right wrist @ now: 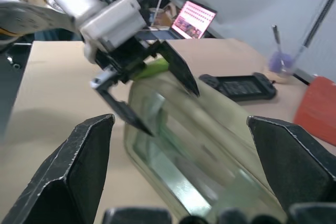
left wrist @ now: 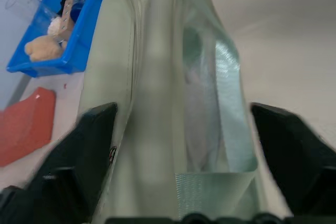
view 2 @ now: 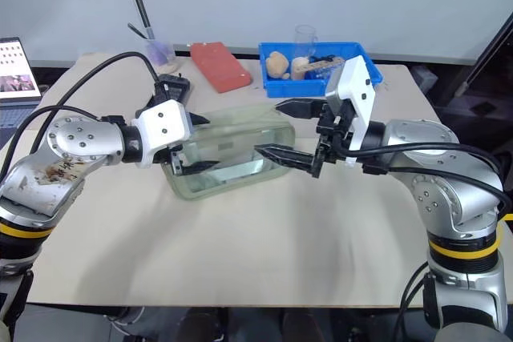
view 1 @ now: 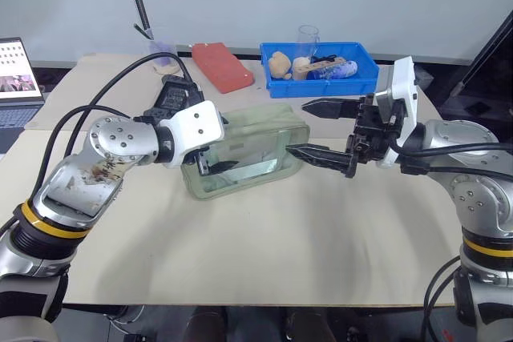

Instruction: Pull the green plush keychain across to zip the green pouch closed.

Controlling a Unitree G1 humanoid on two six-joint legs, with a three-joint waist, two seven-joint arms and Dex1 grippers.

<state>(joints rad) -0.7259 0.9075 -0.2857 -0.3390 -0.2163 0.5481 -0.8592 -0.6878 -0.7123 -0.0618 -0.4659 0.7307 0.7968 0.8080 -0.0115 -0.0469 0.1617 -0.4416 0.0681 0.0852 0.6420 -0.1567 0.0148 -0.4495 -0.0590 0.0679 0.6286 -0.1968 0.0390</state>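
Right now my left claw (view 1: 210,158) is straddling the left end of the green pouch (view 1: 256,138), fingers apart on either side of it and not yet pinching. My right claw (view 1: 317,130) stands wide at the pouch's right end, holding nothing. The pouch lies mid-table (view 1: 264,246), long side left to right, with a blue tray (view 1: 365,78) behind it at the far edge. From my right wrist, the green plush keychain (right wrist: 153,67) peeks out just by the left claw's fingers. I judge this as the set-up step: next I need one claw bracing the pouch and the other taking the keychain to draw it across.
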